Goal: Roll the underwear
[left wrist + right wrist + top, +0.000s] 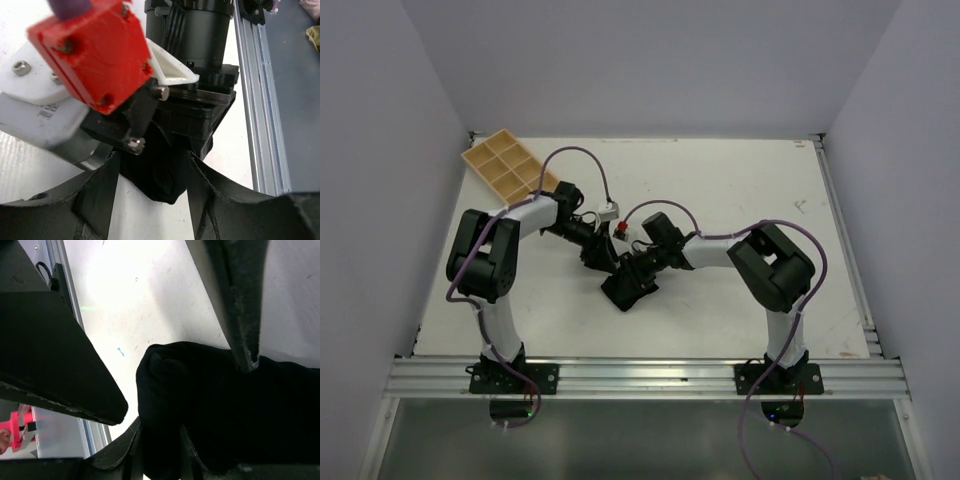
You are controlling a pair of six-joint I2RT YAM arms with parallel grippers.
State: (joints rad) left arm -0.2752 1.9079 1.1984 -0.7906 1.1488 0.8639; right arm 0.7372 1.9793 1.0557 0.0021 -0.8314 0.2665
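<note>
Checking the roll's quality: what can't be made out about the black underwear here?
- Top view: the arms' wrists cover most of the small black fabric underwear; its roll is hidden.
- Left wrist view: a red plastic mount blocks its upper part.
- Right wrist view: frame edges cut it off.

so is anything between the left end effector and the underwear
Nothing visible. The underwear lies right in the gap between the fingers of the left end effector, with bare table on either side. The right end effector has closed on it from the right, the cloth pinched between its fingers.
</note>
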